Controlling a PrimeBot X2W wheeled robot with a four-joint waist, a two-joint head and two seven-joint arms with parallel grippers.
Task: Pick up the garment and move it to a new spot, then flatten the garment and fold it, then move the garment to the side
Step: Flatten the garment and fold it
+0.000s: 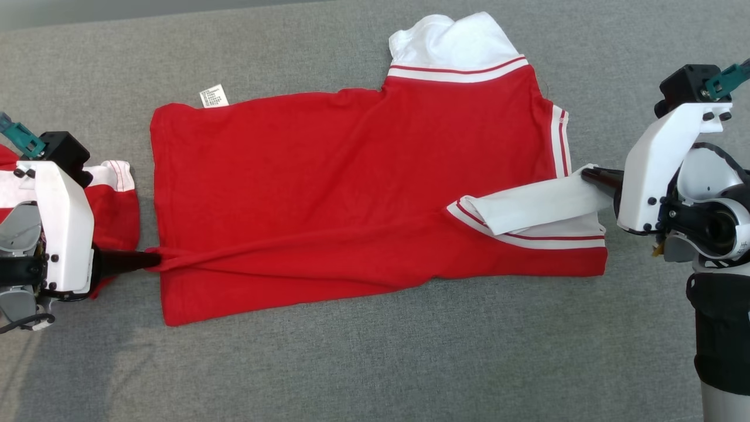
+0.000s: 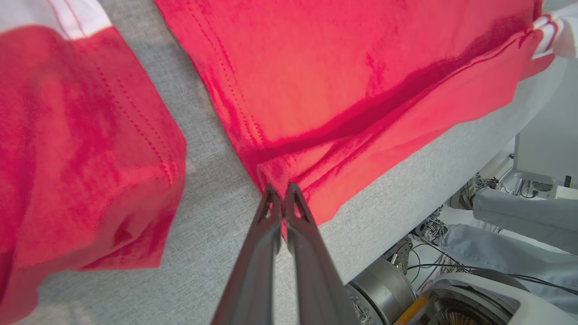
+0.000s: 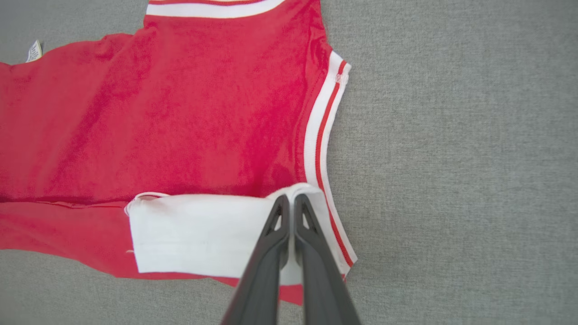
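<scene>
Roughly, by count: two garments, two grippers, one label. At far left the second garment (image 1: 117,205), red and white, lies bunched, apart from the main one. Next, the left gripper (image 1: 153,259) is low and angled steeply down, pointing right, its fingers pinched shut on the left hem of the red garment (image 1: 328,193), with the cloth drawn into a ridge. That garment lies spread mid-surface on grey upholstery (image 1: 375,363), with a white label (image 1: 214,95) at its upper left edge. At right, the right gripper (image 1: 587,173) points left, its fingers closed on the folded white sleeve (image 1: 527,208).
</scene>
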